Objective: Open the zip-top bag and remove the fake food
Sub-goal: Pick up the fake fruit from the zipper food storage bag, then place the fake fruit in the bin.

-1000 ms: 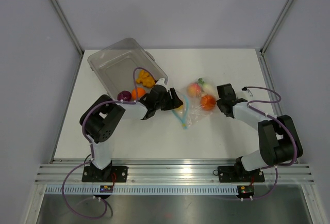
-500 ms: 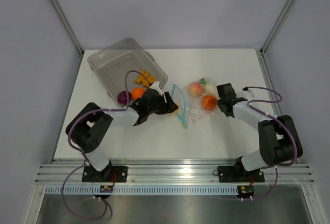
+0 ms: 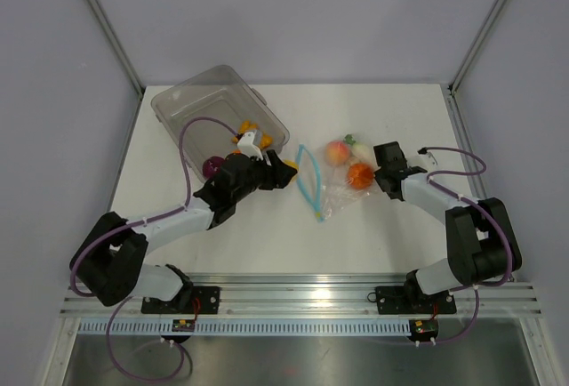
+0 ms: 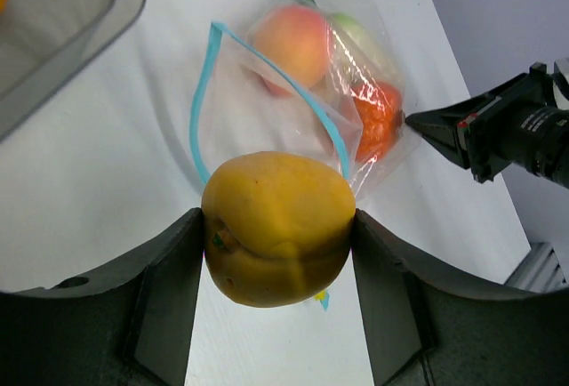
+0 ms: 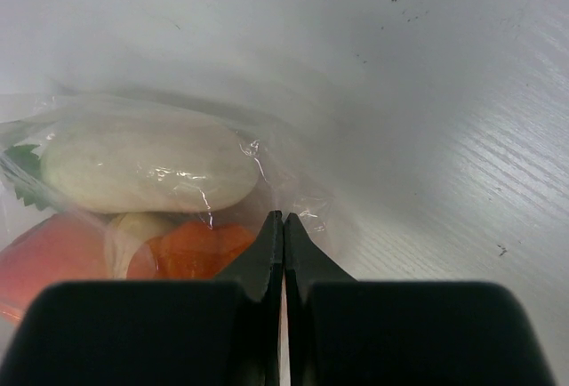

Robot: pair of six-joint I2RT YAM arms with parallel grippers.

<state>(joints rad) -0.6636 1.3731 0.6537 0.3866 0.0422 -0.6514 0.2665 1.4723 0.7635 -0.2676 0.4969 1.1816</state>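
Note:
The zip-top bag (image 3: 336, 186) lies at mid-table with its light-blue zip strip (image 3: 308, 181) gaping open toward the left. A peach fruit (image 3: 336, 151), a white vegetable (image 3: 360, 149) and an orange fruit (image 3: 359, 174) are inside it. My left gripper (image 3: 283, 171) is just left of the bag mouth, shut on a yellow fruit (image 4: 277, 226) held above the table. My right gripper (image 3: 377, 171) is shut on the bag's right edge (image 5: 298, 199), with the white vegetable (image 5: 147, 168) and the orange fruit (image 5: 191, 248) just beyond its tips. The bag also shows in the left wrist view (image 4: 311, 101).
A rigid clear tub (image 3: 200, 106) stands at the back left, behind my left gripper. It holds a purple piece (image 3: 212, 165) and an orange-yellow piece (image 3: 245, 125). Its corner shows in the left wrist view (image 4: 71, 39). Walls enclose the table.
My left gripper has drawn back leftward out of the bag mouth with the yellow fruit. The left arm has swung out to the left. The right gripper has stayed on the bag.

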